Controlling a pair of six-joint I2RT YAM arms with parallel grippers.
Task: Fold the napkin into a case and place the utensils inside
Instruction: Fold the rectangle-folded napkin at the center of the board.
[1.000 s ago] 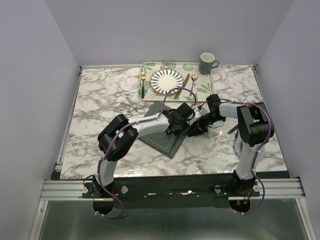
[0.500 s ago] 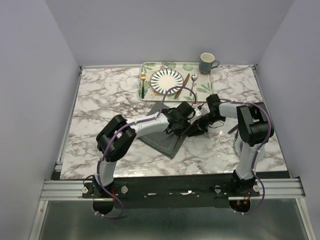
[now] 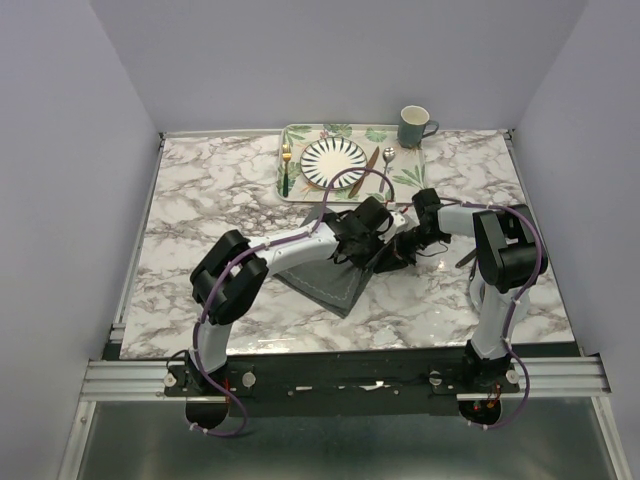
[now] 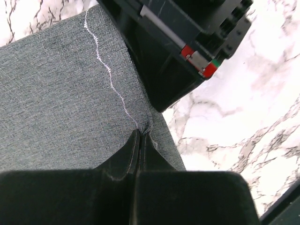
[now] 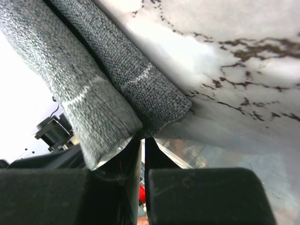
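Where not hidden by the two arms, glossy white marble tabletop (image 3: 215,200) veined in grey, boxed by plain lavender-grey walls (image 3: 60,150) on three sides and an aluminium rail (image 3: 340,375) along the near edge. Near the middle, dark grey napkin (image 3: 338,285), partly folded, right edge gathered between both grippers. Left gripper (image 4: 140,137) closed tight on a stitched fold; right gripper (image 5: 142,140) pinched almost together on a rolled corner. On the leaf-print tray (image 3: 300,133) at the far edge: striped plate (image 3: 334,159), fork (image 3: 286,168) on its left, knife (image 3: 371,170) and spoon (image 3: 387,160) on its right. Teal mug (image 3: 413,126) on the tray's far right corner.
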